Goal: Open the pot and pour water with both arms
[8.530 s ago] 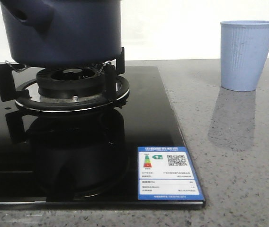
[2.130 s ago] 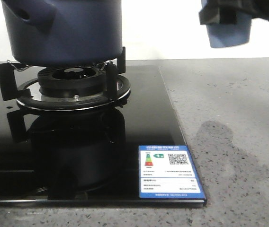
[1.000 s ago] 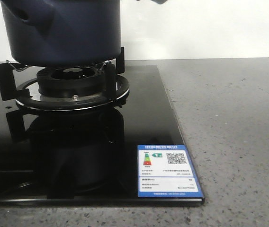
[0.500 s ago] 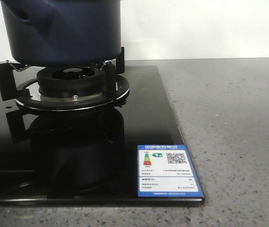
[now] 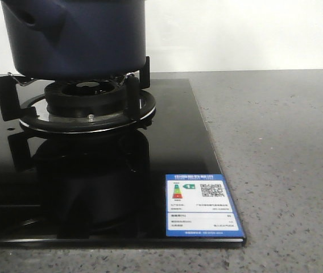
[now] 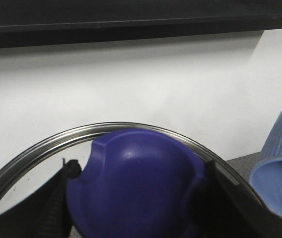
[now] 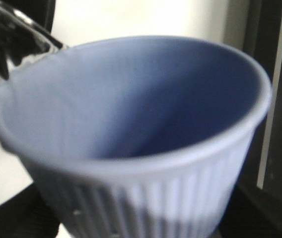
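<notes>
Front view, nearest item: blue-bordered energy label point(image 5: 202, 207) stuck on the near corner of the black glass hob point(image 5: 93, 187), at about 5 o'clock from the burner. Grey speckled countertop point(image 5: 281, 159) lies to the 3 o'clock side of the hob. Behind the label: round gas burner point(image 5: 85, 102) with black pan supports. Dark navy-blue pot point(image 5: 76, 37) stands on those supports, stubby handle lug at its 10 o'clock; its top is cut off by the frame. Left wrist view: left gripper point(image 6: 136, 218) has its fingers closed either side of the glass lid's dark blue knob point(image 6: 136, 183), steel lid rim point(image 6: 106, 130) arcing behind. Right wrist view: pale blue ribbed cup point(image 7: 131, 139) fills the frame, held tipped over in the right gripper, whose fingers are hidden below it; grip plainly closed on the cup.
</notes>
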{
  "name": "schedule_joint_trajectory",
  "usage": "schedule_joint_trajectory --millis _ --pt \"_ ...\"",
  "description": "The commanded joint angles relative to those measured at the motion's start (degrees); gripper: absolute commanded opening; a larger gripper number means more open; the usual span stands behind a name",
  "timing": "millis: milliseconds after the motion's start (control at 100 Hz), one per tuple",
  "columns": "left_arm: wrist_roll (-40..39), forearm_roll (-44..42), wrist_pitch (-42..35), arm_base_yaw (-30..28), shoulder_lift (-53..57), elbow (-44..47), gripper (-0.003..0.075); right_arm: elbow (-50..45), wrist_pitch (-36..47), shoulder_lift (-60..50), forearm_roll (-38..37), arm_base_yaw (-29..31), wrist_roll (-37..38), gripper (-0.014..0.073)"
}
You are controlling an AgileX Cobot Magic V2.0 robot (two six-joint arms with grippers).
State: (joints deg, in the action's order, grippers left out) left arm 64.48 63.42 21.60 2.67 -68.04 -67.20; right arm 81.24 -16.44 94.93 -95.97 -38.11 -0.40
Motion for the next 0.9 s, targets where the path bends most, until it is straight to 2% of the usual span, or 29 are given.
schedule_joint_trajectory --millis 0,160,760,890 --pt "-0.3 2.7 -2.4 -0.3 1.7 -2.3 0.0274 2.5 -0.2 -2.2 -5.5 -0.1 -0.3 0.0414" --pt "-0.3 2.7 -2.4 -0.3 1.7 -2.3 0.0274 2.5 -0.4 -2.2 -10.6 -0.1 -0.3 0.0414" --pt "-0.3 2.7 -2.4 -0.3 1.6 -2.3 0.0274 2.6 0.2 -2.2 -10.5 -0.1 -0.1 0.0414" --pt "-0.3 2.7 -2.4 -0.3 1.6 -2.3 0.0274 2.6 -1.1 -2.3 -10.3 -0.1 6.6 0.0414"
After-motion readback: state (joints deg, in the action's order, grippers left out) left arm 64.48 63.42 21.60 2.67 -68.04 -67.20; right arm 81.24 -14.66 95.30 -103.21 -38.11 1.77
